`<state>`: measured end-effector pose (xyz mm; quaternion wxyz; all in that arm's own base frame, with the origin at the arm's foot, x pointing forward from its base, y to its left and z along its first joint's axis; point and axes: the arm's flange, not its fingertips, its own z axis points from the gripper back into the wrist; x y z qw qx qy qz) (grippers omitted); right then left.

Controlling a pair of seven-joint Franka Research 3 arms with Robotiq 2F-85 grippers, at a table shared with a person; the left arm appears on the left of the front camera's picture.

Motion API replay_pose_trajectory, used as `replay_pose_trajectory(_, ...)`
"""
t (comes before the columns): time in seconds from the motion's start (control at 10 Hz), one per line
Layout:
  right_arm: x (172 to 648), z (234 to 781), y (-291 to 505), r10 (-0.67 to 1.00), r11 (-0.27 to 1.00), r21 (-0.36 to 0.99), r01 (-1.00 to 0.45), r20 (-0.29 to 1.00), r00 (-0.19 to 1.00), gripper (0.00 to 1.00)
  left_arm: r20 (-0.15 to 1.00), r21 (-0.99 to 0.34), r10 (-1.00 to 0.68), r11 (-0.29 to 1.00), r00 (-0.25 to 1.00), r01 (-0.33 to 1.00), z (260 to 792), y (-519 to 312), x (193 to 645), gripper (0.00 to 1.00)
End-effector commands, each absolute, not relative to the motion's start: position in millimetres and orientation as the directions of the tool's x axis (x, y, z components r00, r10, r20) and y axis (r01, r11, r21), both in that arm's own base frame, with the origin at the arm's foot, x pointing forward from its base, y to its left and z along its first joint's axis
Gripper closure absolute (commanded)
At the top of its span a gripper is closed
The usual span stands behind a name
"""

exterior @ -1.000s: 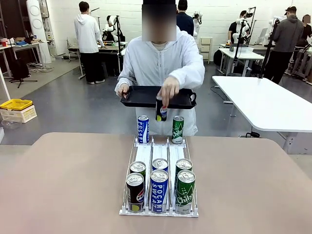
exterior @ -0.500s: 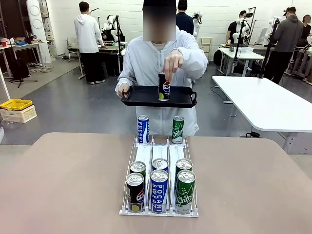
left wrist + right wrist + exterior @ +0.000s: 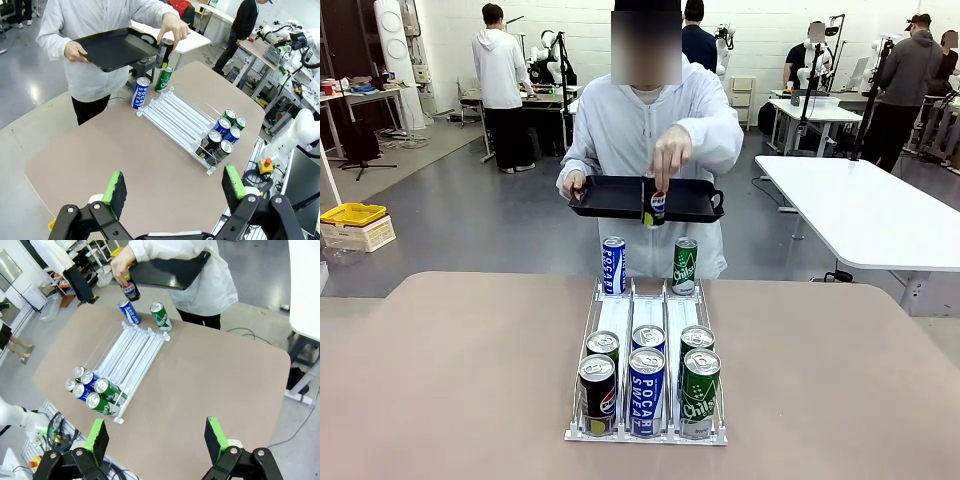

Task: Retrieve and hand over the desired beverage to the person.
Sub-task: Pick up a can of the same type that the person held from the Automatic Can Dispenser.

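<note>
Pepsi can (image 3: 656, 207) hung well ahead of both grippers, pinched at its top by the person's hand (image 3: 670, 160), off the table and above the rack's far end. The left gripper (image 3: 174, 185) was released, green pads spread on nothing; the right gripper (image 3: 156, 436) was just as wide and bare, both well short of the rack (image 3: 617, 315).

Trouble could start with the choice. I read that dangled can as the order, and the matching front Pepsi (image 3: 597, 395) sat closest to the grippers but close beside a Pocari Sweat can (image 3: 646, 390), so a finger coming down off-centre could nudge or grab the wrong drink. A fingertip hold like the person's could also slip, dropping the can into the arms' path, and the tray (image 3: 610, 195), carried in 1 hand, could tip during a handover.

Only the front view gave readable labels on all 3 front cans. The left wrist view showed the can hanging clear of the tray's edge, where the front view overlapped them. The right wrist view looked down on 3 bare lanes
</note>
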<state>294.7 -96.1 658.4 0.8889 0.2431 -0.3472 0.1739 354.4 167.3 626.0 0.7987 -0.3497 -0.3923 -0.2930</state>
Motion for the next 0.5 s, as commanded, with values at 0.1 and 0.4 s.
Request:
replay_pose_trajectory(0.1,295.5,658.2,-95.8,0.142,0.826,0.307,-0.473,0.698,0.702,0.00,0.839,-0.336,-0.178,0.575,0.514,0.746,629.1,168.8,354.9,0.00)
replay_pose_trajectory(0.4,295.5,658.2,-95.8,0.142,0.826,0.307,-0.473,0.698,0.702,0.00,0.839,-0.336,-0.178,0.575,0.514,0.746,629.1,168.8,354.9,0.00)
